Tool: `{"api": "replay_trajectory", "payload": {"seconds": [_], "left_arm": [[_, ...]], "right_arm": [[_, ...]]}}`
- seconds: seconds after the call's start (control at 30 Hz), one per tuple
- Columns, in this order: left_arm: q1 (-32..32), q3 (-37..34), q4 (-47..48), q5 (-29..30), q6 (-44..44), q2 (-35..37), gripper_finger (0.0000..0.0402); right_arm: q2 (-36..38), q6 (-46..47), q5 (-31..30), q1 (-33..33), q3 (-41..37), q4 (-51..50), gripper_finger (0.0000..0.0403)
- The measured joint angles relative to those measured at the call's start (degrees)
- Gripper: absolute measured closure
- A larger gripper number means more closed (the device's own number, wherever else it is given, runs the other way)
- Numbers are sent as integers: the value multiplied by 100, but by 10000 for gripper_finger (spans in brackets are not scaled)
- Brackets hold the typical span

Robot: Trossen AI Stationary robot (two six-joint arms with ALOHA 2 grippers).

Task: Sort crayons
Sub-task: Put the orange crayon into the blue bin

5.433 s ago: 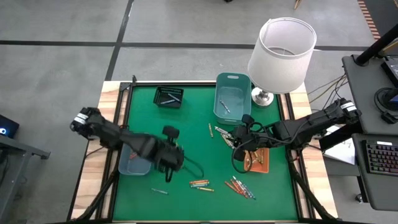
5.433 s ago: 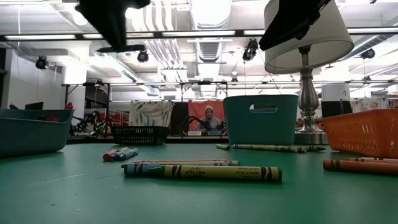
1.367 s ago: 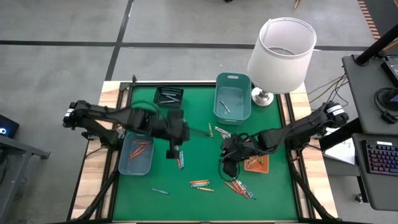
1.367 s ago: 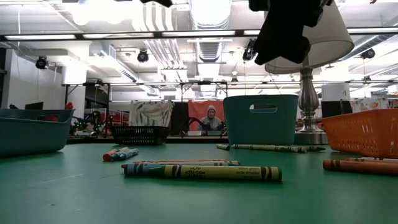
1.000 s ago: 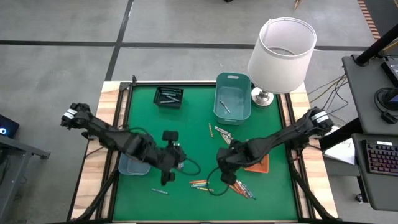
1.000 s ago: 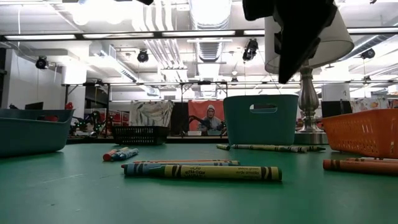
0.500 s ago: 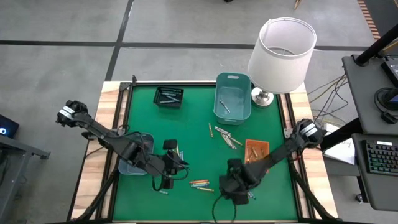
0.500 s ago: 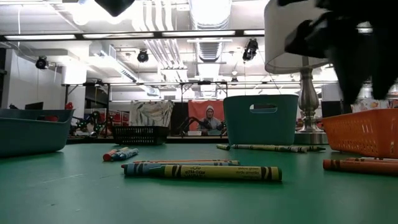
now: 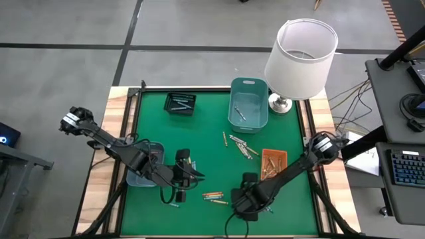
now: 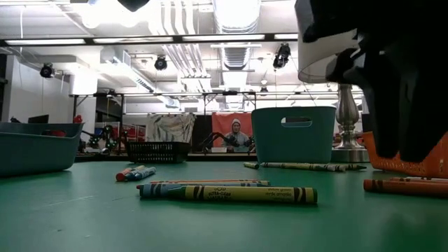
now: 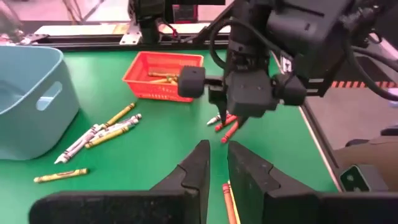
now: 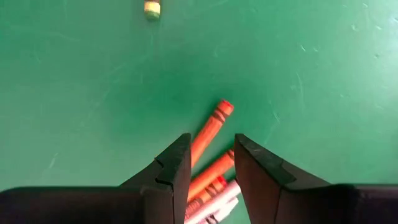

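Since half a second ago the right gripper (image 9: pixel 243 206) has come lower over the mat (image 9: pixel 206 159) and now fills the right of the low view. It stands at the lower centre of the high view, above a cluster of orange crayons (image 12: pixel 210 134) — its fingers (image 12: pixel 177 165) are parted, grasping nothing, with several crayons showing in the gap. The left gripper (image 9: pixel 198 176) has shifted only slightly and hangs left of centre; its fingers (image 11: pixel 198 167) are a narrow gap apart and empty.

Crayons lie in several places. A short row (image 9: pixel 212 196) sits between the two grippers at lower centre. A loose group (image 9: pixel 239 144) lies at centre, below the teal bin (image 9: pixel 248 86). One stray (image 9: pixel 173 204) lies at lower left of the mat. More rest in the orange tray (image 9: pixel 273 162) at centre right and in the black tray (image 9: pixel 180 104) at upper left. The blue bin (image 9: pixel 137 179) at left is largely covered by the left arm.

A lamp (image 9: pixel 302 50) stands at the upper right corner of the table, beside the teal bin. In the low view the right gripper blocks much of the orange tray and part of the lamp shade.
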State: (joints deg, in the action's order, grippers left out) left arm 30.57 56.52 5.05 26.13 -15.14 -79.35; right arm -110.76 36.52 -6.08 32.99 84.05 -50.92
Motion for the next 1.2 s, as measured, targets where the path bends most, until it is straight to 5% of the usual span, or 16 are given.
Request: {"api": "replay_trajectory", "payload": {"seconds": [0.77, 1.2], "left_arm": [[-2, 1, -254, 211, 322, -13, 362], [-7, 1, -396, 800, 501, -17, 362]], "right_arm": [[-410, 344, 16, -187, 5, 204, 292], [-410, 633, 8, -190, -2, 306, 296]]}}
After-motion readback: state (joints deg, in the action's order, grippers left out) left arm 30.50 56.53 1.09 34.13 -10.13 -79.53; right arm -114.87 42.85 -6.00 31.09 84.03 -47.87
